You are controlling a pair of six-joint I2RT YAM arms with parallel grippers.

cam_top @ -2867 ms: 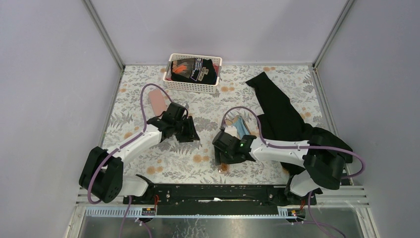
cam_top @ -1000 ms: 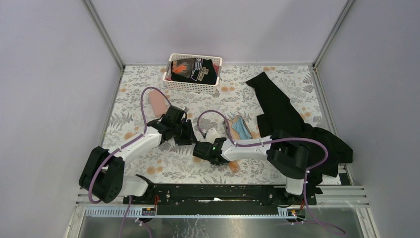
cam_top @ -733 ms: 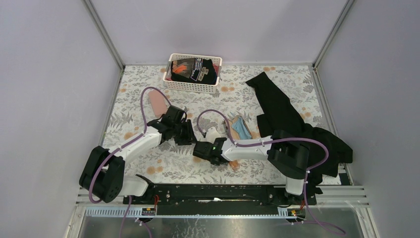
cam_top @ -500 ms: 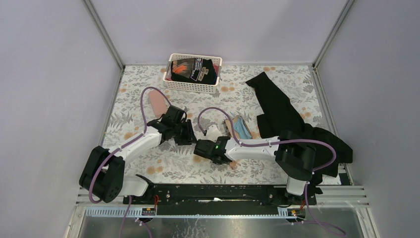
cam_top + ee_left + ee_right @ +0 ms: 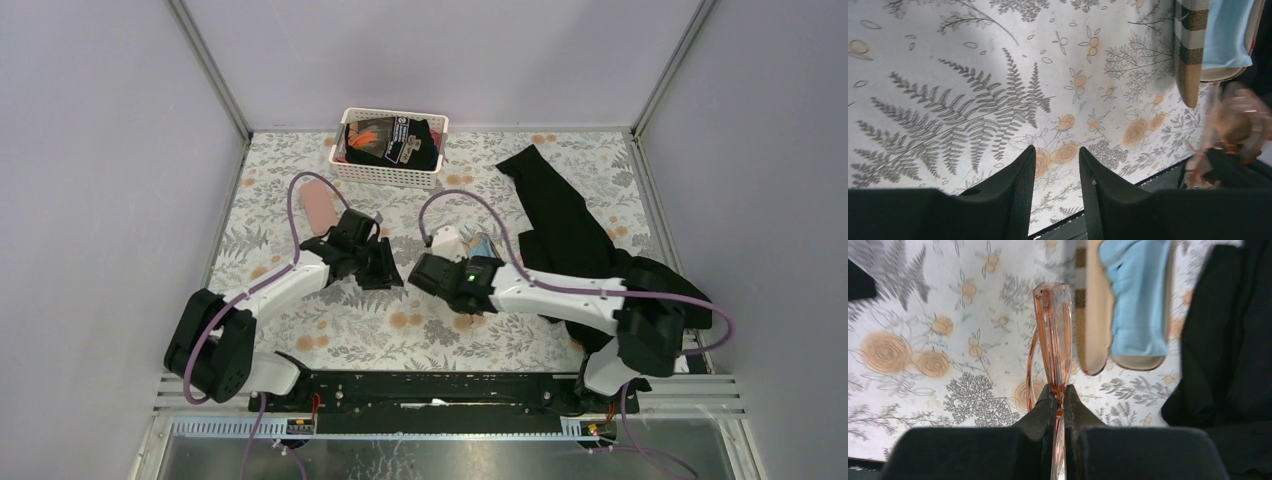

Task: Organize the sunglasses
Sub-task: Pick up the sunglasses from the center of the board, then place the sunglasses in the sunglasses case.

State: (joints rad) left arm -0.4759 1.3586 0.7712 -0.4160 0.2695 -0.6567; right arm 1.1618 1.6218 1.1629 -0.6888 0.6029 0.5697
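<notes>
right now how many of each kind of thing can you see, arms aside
pink-tinted sunglasses, held in the right gripper: 1
cases, the plaid case and the pink case: 2
blue cloth: 1
white basket: 1
black garment: 1
total: 6, basket contents not counted

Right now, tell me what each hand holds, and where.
Right hand pinches the orange sunglasses by the bridge; left hand holds nothing.

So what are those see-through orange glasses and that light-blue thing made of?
The orange-pink tinted sunglasses look like glossy, clear plastic, perhaps with thin wire, because the tablecloth pattern shows through them. The light-blue cloth looks like soft, matte fabric, since it bunches in gentle folds.
</notes>
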